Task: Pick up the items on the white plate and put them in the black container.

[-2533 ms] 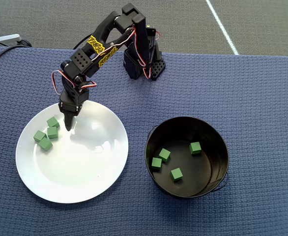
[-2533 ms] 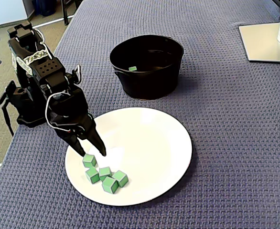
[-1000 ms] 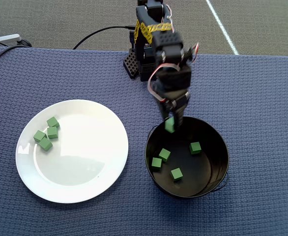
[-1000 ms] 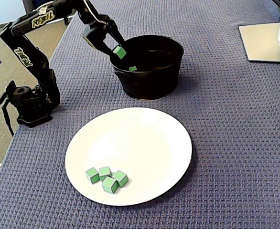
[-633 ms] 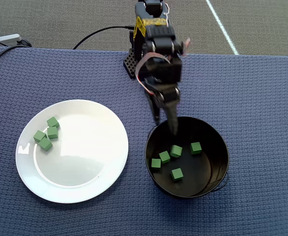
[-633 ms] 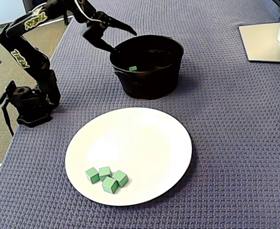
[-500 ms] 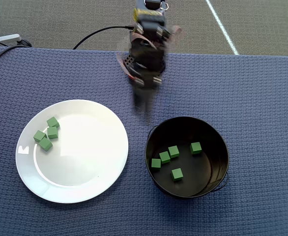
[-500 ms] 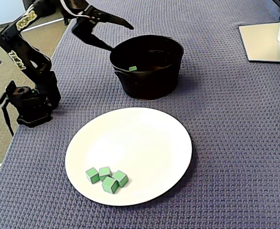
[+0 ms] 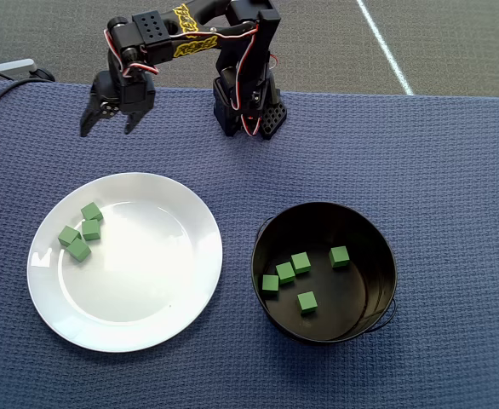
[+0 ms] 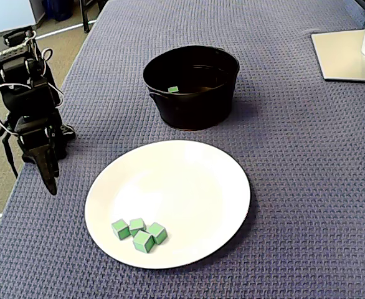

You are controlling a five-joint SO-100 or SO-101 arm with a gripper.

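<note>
Blue woven cloth is covering the table (image 9: 454,153) in the overhead view, and the white plate (image 9: 147,315) is lying on it at the left with four green cubes (image 9: 81,232) sitting in a tight cluster near its upper left rim. The black container (image 9: 377,247) is standing to the right of the plate, near it but not touching, and five more green cubes (image 9: 300,262) are lying loose on its dark floor. The arm is reaching from its base at the top toward the upper left, and the jaws (image 9: 106,124) are hanging apart with nothing between them, above bare cloth beyond the plate's upper edge. In the fixed view the plate (image 10: 189,180) is lying nearest the camera with the cluster of four cubes (image 10: 138,233) by its near left rim, and the container (image 10: 189,109) is standing behind it with one cube (image 10: 172,90) showing over its wall. The jaws (image 10: 49,179) are pointing down at the table's left edge, just left of the plate; from this side I cannot tell their gap. A grey stand base (image 10: 347,55) is sitting at the top right.
</note>
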